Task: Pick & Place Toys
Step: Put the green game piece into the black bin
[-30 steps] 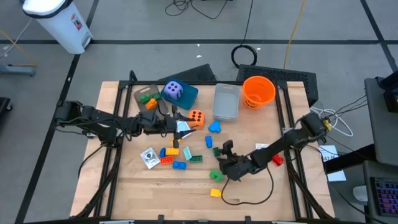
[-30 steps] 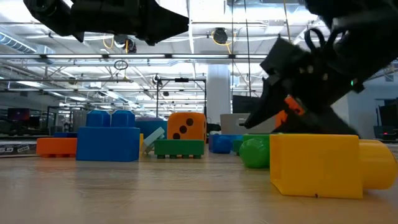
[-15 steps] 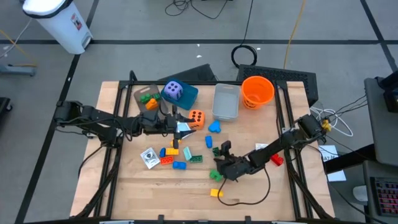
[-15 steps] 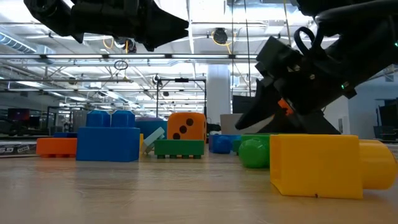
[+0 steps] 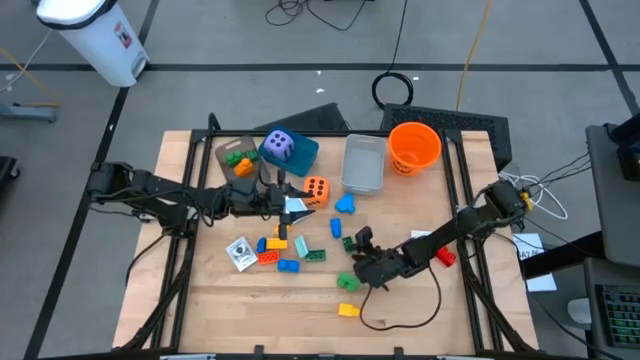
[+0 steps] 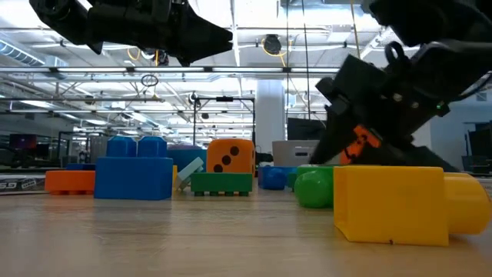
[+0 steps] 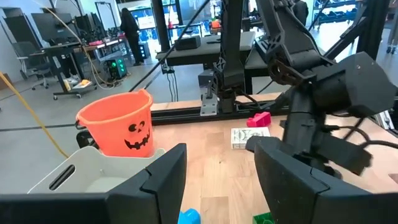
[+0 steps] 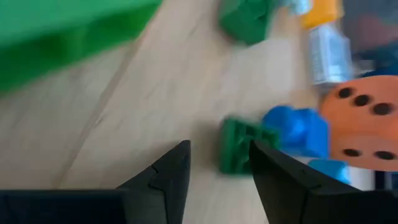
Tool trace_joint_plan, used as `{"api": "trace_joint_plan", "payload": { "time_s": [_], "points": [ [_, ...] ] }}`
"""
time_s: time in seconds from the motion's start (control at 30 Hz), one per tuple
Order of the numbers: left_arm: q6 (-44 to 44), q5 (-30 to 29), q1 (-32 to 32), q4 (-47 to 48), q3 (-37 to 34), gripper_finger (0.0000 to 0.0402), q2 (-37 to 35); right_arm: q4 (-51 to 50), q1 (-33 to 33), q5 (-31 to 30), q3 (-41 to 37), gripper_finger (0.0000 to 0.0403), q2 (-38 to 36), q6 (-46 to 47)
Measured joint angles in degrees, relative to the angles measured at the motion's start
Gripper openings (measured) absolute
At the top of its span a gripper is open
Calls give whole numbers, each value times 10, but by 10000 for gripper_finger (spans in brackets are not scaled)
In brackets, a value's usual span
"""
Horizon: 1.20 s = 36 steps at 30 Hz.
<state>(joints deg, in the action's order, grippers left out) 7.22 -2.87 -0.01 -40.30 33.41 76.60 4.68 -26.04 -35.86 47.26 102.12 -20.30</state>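
Right end effector [image 5: 362, 241] shifted slightly, released; left end effector [image 5: 283, 198] released; two dice

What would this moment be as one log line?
task: toys | right gripper: open, low by green brick | left gripper: open, empty, near orange die

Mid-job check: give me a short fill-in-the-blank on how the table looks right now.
1. The purple die sits on the ____ box.
2. The bucket with a pumpkin face is ____ in colour.
3. Nearest the low camera lies a ____ brick.
4. The grey bin stands between the teal box and the ____.

Missing words: teal; orange; yellow; bucket
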Motion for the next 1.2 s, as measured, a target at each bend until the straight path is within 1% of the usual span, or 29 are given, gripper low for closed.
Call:
{"api": "trace_joint_plan", "payload": {
  "time_s": [0.13,0.37,0.6,0.83,0.93,1.07,1.13,1.2],
  "points": [
    [7,0,0,0,0,198,0,-31,6,2,-1,157,-14,10],
    [11,0,0,0,0,198,0,-31,16,2,-1,156,-15,21],
    [12,0,0,0,0,198,0,-28,25,1,0,135,-16,19],
    [11,0,0,0,0,198,0,-26,31,0,0,95,-16,18],
    [11,0,0,1,0,198,0,-23,32,0,0,65,-16,22],
    [11,0,0,1,0,198,0,0,33,0,0,16,-16,23],
    [11,0,0,3,0,198,0,13,33,0,1,6,-16,22],
    [11,0,0,4,0,198,0,18,34,-1,1,9,-17,25]
  ]
}}
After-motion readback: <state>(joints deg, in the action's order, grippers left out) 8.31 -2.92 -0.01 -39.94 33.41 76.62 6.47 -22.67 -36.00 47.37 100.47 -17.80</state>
